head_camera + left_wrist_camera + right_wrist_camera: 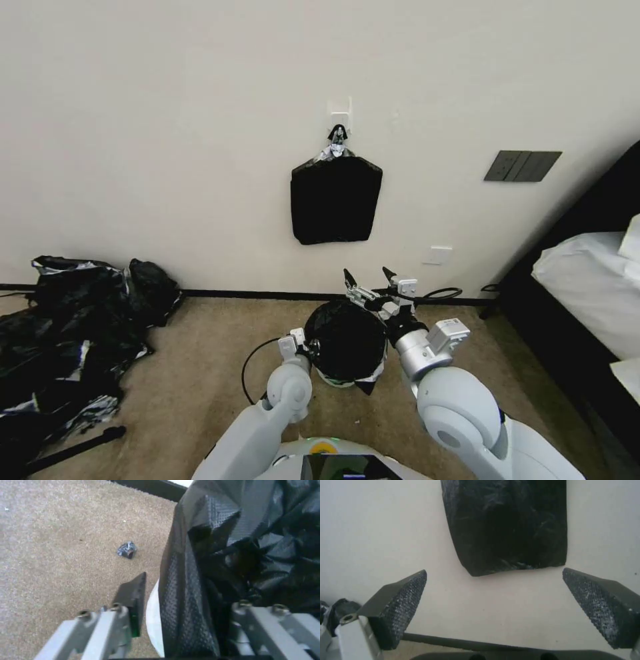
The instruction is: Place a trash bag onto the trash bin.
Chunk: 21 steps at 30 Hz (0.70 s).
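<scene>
The trash bag (347, 339), glossy black and wrinkled, lies draped over the mouth of the trash bin (331, 380), whose cream-white wall shows just below the plastic. My left gripper (308, 345) is at the bin's left side, open, straddling the bag-covered rim. In the left wrist view one finger (133, 597) stands outside the white bin (153, 620), the trash bag (206, 562) hangs between the jaws, and the other finger is hidden inside the bag. My right gripper (367, 273) hovers above the bin's far edge, open and holding nothing, its pads (403, 600) facing the wall.
A flat black bundle (336, 200) hangs from a wall hook straight ahead, also seen as the bundle (506, 525) in the right wrist view. A heap of black plastic (67, 333) covers the floor at left. A bed (587, 287) stands at right. A small scrap (126, 550) lies on the carpet.
</scene>
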Tool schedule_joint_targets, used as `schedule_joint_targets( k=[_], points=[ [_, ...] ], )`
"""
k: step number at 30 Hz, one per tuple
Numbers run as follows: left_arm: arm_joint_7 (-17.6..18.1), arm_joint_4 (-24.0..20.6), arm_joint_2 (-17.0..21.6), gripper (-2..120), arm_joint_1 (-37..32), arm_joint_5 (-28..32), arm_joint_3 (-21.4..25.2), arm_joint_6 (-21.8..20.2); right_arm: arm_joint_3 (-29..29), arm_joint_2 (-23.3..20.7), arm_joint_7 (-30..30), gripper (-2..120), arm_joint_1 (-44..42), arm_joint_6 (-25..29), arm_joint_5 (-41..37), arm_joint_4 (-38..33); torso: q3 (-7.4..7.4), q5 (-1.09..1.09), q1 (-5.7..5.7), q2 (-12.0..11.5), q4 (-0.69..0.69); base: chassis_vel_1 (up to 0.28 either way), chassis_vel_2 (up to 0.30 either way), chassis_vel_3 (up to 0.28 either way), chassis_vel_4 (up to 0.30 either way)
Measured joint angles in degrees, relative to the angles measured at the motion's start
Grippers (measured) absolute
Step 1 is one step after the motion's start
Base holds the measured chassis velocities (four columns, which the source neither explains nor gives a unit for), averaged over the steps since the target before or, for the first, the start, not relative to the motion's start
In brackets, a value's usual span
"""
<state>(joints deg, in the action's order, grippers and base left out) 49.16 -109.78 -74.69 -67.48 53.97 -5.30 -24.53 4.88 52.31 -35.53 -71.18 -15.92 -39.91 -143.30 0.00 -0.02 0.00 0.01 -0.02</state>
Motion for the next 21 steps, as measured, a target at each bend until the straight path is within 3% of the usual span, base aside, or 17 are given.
schedule_joint_targets(
  k=[9, 12, 14, 17, 18, 19, 21],
  points=[
    [0.1, -3.8, 1.1, 74, -1.2, -1.5, 1.0, 0.0, -0.1, -0.3, -0.1, 100, 0.3, -0.1, -1.2, 0.0, 0.00, 0.02, 0.00, 0.0, 0.02, 0.000, 0.000, 0.000, 0.000],
    [-0.9, -6.1, 1.6, 89, -1.7, -2.8, 1.9, 0.4, -0.2, -0.3, -0.1, 100, 0.3, -0.2, -1.3, 0.0, 0.00, 0.01, 0.00, 0.0, 0.02, 0.000, 0.000, 0.000, 0.000],
    [-1.4, -6.6, 1.7, 92, -1.8, -3.4, 2.2, 0.7, -0.1, -0.2, -0.1, 100, 0.2, -0.1, -1.3, 0.0, 0.00, 0.01, 0.00, 0.0, 0.02, 0.000, 0.000, 0.000, 0.000],
    [-7.4, -9.3, 3.0, 100, -3.0, -10.0, 5.2, 3.5, 1.9, 0.2, 0.4, 100, -1.7, 0.9, -0.6, 0.0, 0.00, 0.01, 0.00, 0.0, 0.03, 0.000, 0.000, 0.000, 0.000],
    [-12.0, -10.0, 4.1, 100, -4.0, -13.9, 7.6, 5.3, 4.0, 0.7, 2.0, 100, -4.0, 2.0, 0.4, 0.1, 0.00, 0.00, 0.00, 0.0, 0.02, 0.000, 0.000, 0.000, 0.000],
    [-12.0, -10.0, 4.1, 100, -4.0, -13.9, 7.6, 5.3, 4.0, 0.7, 2.0, 100, -4.0, 2.0, 0.4, 0.1, 0.00, 0.00, 0.00, 0.0, 0.02, 0.000, 0.000, 0.000, 0.000],
    [-20.1, -10.4, 6.3, 100, -5.6, -20.8, 11.9, 8.9, 8.2, 1.5, 5.4, 100, -8.4, 4.1, 2.3, 1.4, -0.01, 0.03, 0.00, 0.0, 0.02, 0.000, 0.000, 0.000, 0.000]
  ],
)
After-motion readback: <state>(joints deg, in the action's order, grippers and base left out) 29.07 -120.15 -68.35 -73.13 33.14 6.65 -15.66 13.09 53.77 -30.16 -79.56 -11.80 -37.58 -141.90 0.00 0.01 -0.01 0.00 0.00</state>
